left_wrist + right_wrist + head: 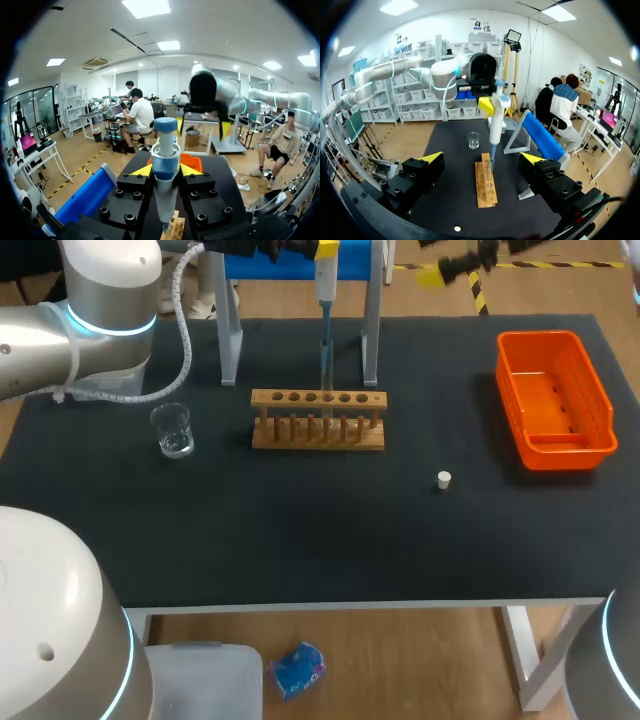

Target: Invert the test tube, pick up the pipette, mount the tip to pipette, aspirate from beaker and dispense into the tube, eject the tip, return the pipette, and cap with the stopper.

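Left end effector (166, 171): pinched the pipette (326, 285) from two sides, its yellow tips against the body just under the blue collar. It was held above the rack at the far side of the tabletop (300, 530).
Pipette: upright, with its clear tip (326, 345) pointing straight down into the test tube.
Test tube (326, 390): stood upright in one of the middle holes of the wooden rack (318, 432), with the pipette tip in its mouth.
Right end effector (482, 159): spread wide with nothing between the fingers. It sat off beyond the rack's end, facing along it and well apart from it.
Beaker (174, 430): clear glass, upright on the tabletop to the left of the rack and apart from it.
Stopper (444, 479): small and white, alone on the tabletop between the rack and the orange bin (556, 400).
Pipette stand (232, 335): grey legs and a blue top, just behind the rack.
Left arm (60, 340): lay across the far left corner, above the beaker's side of the tabletop.
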